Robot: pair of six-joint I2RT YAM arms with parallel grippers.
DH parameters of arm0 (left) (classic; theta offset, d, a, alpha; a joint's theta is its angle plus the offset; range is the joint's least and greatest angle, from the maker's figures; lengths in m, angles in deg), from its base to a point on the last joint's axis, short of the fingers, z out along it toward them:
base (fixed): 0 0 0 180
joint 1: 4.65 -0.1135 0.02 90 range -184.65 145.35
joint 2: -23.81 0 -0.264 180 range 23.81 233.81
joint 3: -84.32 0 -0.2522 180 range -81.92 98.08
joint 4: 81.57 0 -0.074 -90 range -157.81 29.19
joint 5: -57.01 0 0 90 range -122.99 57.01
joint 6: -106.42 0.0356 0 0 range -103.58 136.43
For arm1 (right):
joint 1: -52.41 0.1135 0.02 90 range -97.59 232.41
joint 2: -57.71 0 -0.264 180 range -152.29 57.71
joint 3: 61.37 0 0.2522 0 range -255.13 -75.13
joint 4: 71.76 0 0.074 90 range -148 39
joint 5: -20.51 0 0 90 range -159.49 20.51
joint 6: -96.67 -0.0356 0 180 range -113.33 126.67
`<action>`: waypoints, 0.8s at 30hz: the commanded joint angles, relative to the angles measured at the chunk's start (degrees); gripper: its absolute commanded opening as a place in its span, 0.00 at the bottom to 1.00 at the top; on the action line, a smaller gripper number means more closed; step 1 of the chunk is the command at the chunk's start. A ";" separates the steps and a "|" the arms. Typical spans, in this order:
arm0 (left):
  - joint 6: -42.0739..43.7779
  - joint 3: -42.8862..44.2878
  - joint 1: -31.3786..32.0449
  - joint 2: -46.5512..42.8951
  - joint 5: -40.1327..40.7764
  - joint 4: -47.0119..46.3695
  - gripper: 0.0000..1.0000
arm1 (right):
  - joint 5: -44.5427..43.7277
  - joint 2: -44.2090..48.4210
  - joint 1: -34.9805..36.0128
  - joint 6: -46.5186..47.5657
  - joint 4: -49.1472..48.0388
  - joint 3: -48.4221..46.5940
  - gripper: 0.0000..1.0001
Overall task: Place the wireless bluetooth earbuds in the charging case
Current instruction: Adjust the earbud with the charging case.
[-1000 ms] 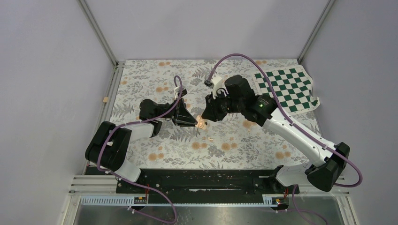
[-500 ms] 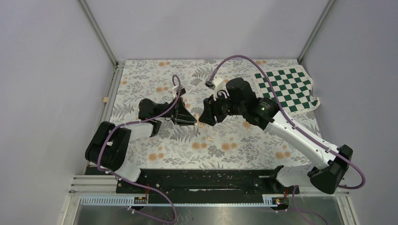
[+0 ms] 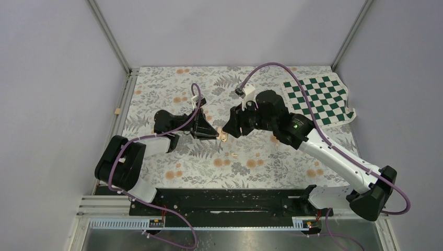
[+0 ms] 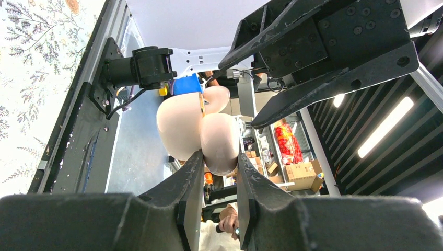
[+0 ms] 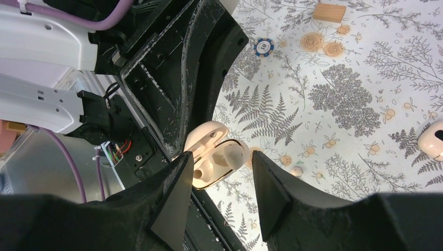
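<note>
Peach-pink glossy plastic charging case [image 5: 230, 154], rounded, lid hinged open, pinched by the left gripper [image 4: 218, 158]; right gripper [image 5: 220, 158] spread.

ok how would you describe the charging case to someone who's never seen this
Above the floral tablecloth, look near the middle. The charging case is pinched in the jaws of the left gripper. It is small, rounded and pale peach-pink with its lid hinged open, unlike the flat tan block and the blue-and-white chip lying further off.
</note>
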 commanded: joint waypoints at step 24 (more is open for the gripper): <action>0.93 1.17 -0.88 -1.29 1.14 -3.82 0.00 | 5.08 0.54 1.11 -3.67 -3.48 1.20 0.48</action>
